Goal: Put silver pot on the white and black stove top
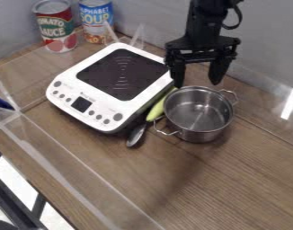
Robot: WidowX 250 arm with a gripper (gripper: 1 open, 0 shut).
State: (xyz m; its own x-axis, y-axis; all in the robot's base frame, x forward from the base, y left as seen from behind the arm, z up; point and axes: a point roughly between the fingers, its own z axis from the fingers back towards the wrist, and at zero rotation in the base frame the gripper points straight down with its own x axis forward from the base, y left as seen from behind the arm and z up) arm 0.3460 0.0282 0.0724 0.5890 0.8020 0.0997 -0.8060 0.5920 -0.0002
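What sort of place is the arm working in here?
Probably a kitchen-style counter, perhaps a lab mock-up: a portable stove top, a steel pot and a tomato sauce can on a wood-look surface.

Black arm [204, 29], angular (looped cable, too)

We can read "TOMATO SAUCE" on one can [56, 25], its first word partly cut off, and "ALPHABET", also partly cut off, on the blue-labelled can [96, 18] beside it.

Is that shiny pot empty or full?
Empty: the bare metal bottom of the pot shows, with nothing lying inside.
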